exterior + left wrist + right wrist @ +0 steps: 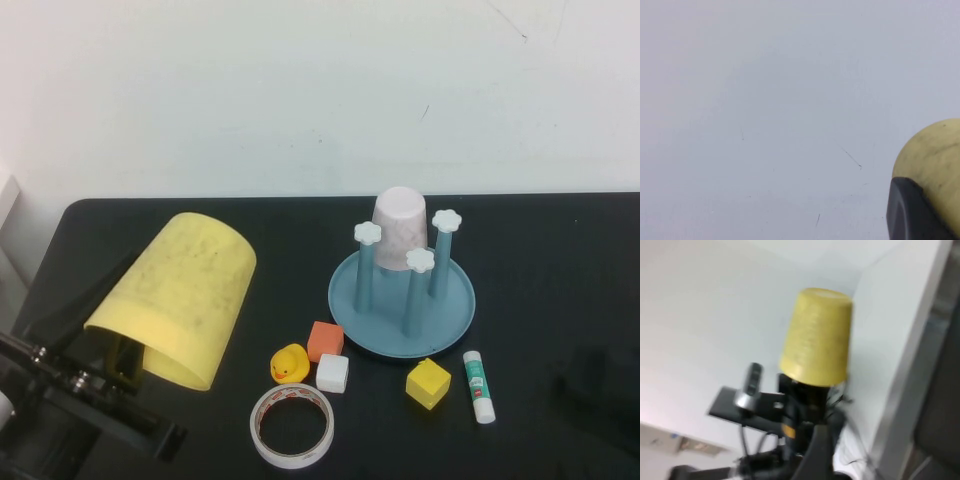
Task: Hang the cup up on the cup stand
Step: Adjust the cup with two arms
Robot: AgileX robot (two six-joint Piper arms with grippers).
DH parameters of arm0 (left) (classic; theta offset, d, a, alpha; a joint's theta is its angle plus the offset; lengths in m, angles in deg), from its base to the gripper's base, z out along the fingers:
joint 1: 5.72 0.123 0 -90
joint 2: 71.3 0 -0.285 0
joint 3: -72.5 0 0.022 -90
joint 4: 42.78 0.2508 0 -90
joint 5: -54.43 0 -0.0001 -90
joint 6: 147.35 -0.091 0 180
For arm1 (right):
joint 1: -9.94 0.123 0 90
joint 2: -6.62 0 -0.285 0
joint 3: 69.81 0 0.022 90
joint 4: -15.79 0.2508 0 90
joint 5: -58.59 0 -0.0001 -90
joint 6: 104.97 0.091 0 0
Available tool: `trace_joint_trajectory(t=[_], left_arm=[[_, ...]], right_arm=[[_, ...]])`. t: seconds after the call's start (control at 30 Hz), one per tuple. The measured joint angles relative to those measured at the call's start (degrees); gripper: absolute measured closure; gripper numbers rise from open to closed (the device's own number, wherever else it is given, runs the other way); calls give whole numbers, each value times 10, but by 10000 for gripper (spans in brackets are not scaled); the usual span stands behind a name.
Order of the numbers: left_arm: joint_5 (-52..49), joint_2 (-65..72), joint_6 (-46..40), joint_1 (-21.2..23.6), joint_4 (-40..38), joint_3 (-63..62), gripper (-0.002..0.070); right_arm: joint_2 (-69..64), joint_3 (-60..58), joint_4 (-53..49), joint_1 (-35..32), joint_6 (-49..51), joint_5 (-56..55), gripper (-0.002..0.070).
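The yellow cup [185, 295] is raised off the table at the left, tilted, with its mouth facing down toward me. My left gripper [125, 362] is shut on its rim; one dark finger [915, 210] lies against the cup [935, 150]. The light blue cup stand [345, 300] sits at mid-table, right of the cup and apart from it. A pale pinkish cup [402, 228] hangs upside down on its rear peg. My right gripper [880, 430] is a dark blur at the right edge of the high view. It faces the held cup [817, 335] from a distance, open and holding nothing.
In front of the stand, on the black table [560, 280], lie a rubber duck [290, 363], an orange block [325, 341], a white block [332, 373], a yellow block [428, 383], a glue stick [479, 386] and a tape roll [292, 426].
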Motion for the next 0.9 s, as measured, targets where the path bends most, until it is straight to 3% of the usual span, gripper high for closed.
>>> trace_joint_trajectory(t=[0.1, 0.33, 0.5, 0.9], left_arm=[[0, 0, -1, 0, 2, 0, 659], [0, 0, -3, 0, 4, 0, 659], [0, 0, -5, 0, 5, 0, 659], [0, 0, -13, 0, -9, 0, 659]], right_arm=[[-65, 58, 2, 33, 15, -2, -1], [-166, 189, 8, 197, 59, -193, -14], [-255, 277, 9, 293, 63, -250, -15], [-388, 418, 12, 357, 63, -254, -17]])
